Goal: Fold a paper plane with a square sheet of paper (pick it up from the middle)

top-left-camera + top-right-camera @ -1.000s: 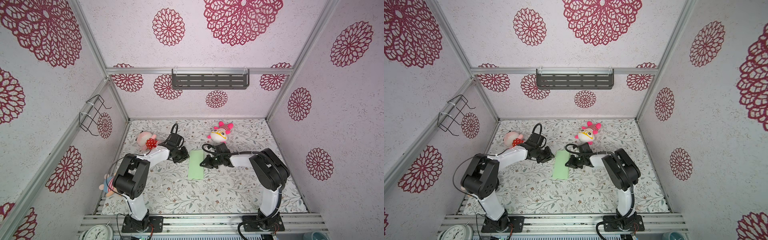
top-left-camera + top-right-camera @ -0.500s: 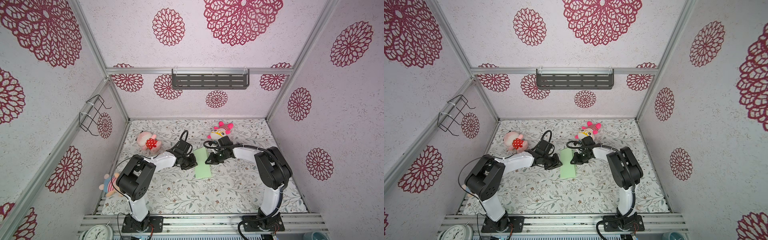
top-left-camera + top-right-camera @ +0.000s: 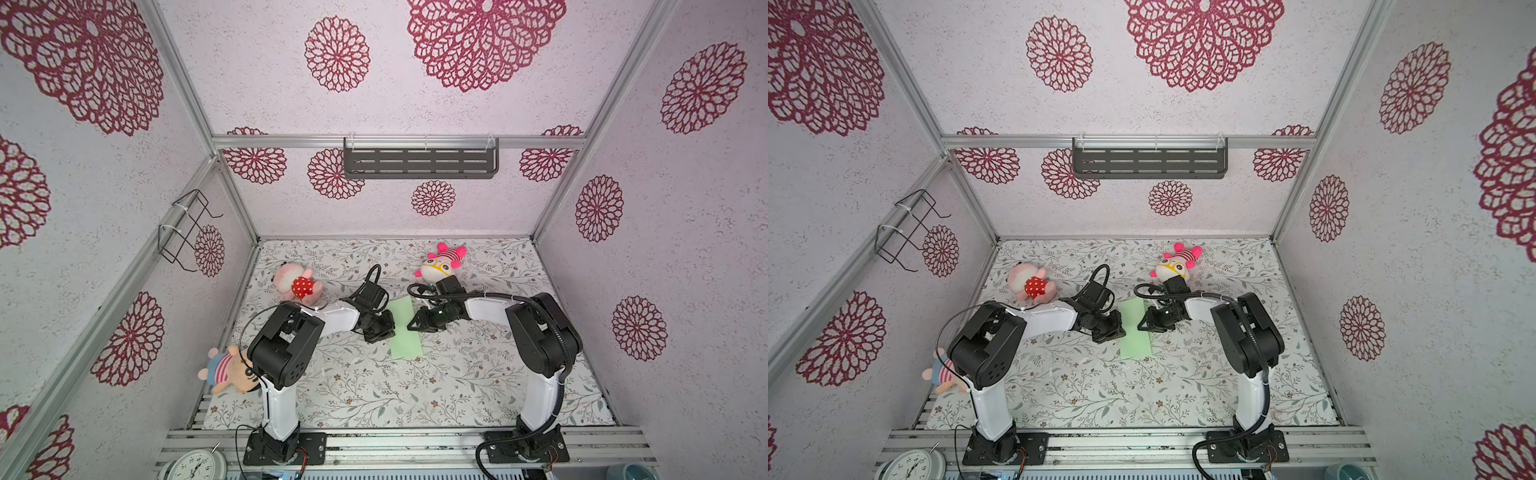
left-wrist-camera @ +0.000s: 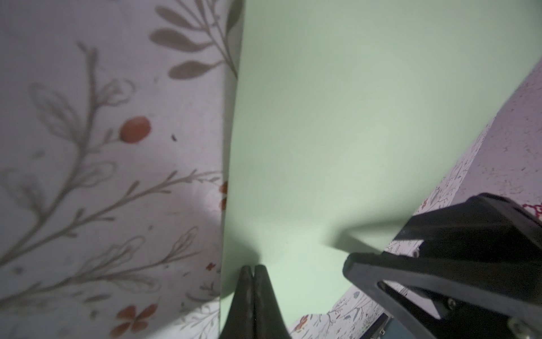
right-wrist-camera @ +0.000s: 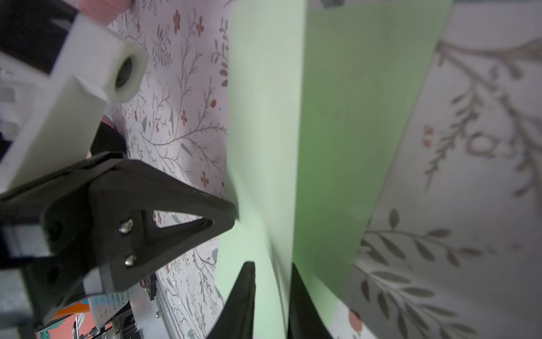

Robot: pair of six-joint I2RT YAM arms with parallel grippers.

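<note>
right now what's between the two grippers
The folded green paper fills the gap between the left gripper and the right gripper, each at one long edge. Both top views show this.

The table [image 3: 478,374] has a flowery cover. A folded green paper [image 3: 406,332] rests in the middle. A pink toy [image 3: 296,284] and a yellow-faced toy [image 3: 440,266] lie near the far edge. A stripy toy [image 3: 226,371] lies by the left edge.

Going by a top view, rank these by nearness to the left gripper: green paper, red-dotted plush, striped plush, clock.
1. the square sheet of paper, right beside it, mid-table.
2. the red-dotted plush, back left.
3. the striped plush, front left, by the wall.
4. the clock, front edge, off the mat.
</note>
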